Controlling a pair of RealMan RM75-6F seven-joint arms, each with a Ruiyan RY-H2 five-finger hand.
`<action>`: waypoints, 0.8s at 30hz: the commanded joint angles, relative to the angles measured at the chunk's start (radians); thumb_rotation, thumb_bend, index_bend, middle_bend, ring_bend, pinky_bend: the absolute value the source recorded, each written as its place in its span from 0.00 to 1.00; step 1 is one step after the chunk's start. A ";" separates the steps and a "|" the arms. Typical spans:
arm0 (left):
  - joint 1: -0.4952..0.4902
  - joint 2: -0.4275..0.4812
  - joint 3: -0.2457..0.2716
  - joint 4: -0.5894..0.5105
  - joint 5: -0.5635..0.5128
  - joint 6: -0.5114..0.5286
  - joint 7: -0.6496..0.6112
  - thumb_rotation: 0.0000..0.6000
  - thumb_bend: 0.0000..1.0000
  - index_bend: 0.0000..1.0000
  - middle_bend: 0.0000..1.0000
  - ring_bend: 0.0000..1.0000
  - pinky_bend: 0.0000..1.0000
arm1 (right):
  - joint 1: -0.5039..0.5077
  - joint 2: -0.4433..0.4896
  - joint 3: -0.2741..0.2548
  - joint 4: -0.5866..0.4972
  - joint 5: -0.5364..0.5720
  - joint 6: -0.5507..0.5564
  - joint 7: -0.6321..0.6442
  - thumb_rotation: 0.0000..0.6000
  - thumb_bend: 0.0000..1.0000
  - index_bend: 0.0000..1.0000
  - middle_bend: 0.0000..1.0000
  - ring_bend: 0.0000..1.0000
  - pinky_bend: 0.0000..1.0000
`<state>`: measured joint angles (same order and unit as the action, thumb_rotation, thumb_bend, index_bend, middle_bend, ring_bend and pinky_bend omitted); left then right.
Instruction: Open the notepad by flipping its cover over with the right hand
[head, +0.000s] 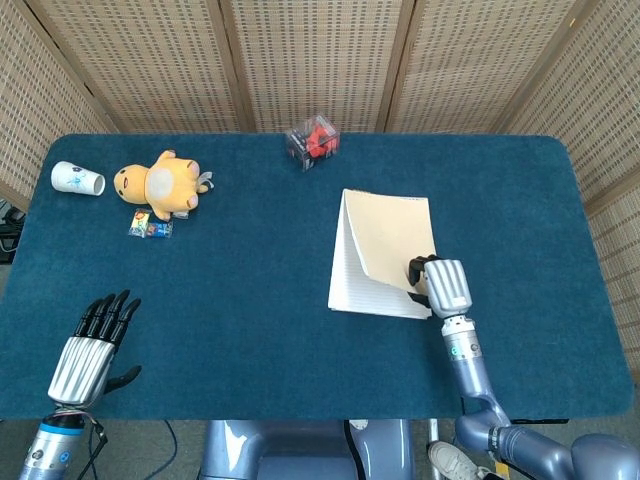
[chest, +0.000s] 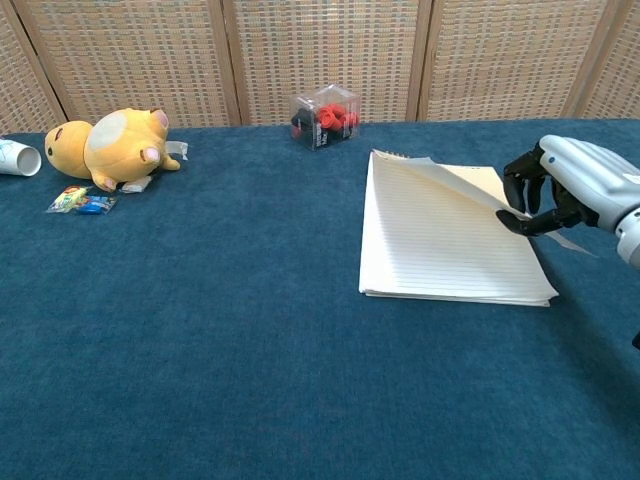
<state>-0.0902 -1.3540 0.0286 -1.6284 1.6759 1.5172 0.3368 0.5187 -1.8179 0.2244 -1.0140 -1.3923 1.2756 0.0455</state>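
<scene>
The notepad (head: 352, 275) (chest: 430, 250) lies on the blue table right of centre, its lined white pages showing. Its tan cover (head: 392, 235) (chest: 455, 178) is lifted off the pages and curls up toward the right. My right hand (head: 436, 283) (chest: 570, 188) pinches the cover's lower right corner between thumb and fingers, above the pad's right edge. At the near left corner of the table my left hand (head: 88, 352) hovers with fingers stretched apart, holding nothing; the chest view does not show it.
A clear box with red pieces (head: 312, 141) (chest: 325, 116) stands behind the pad. A yellow plush toy (head: 158, 183) (chest: 105, 146), a small colourful packet (head: 150, 227) (chest: 80, 200) and a white paper cup (head: 77, 179) (chest: 15, 157) lie at the far left.
</scene>
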 joint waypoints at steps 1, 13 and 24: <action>0.000 -0.001 0.000 0.000 0.000 -0.001 0.002 1.00 0.00 0.00 0.00 0.00 0.07 | -0.017 0.017 -0.034 -0.003 -0.032 0.018 0.016 1.00 0.63 0.75 0.74 0.62 0.80; 0.001 -0.005 0.003 -0.002 0.005 0.001 0.013 1.00 0.00 0.00 0.00 0.00 0.07 | -0.054 0.051 -0.101 -0.041 -0.114 0.082 0.061 1.00 0.63 0.75 0.74 0.62 0.80; 0.000 -0.002 0.003 -0.001 0.006 0.002 0.008 1.00 0.00 0.00 0.00 0.00 0.07 | -0.086 0.062 -0.159 -0.085 -0.180 0.138 0.045 1.00 0.63 0.75 0.74 0.63 0.81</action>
<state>-0.0898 -1.3558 0.0315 -1.6299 1.6815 1.5196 0.3446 0.4395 -1.7601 0.0734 -1.0914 -1.5641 1.4050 0.0902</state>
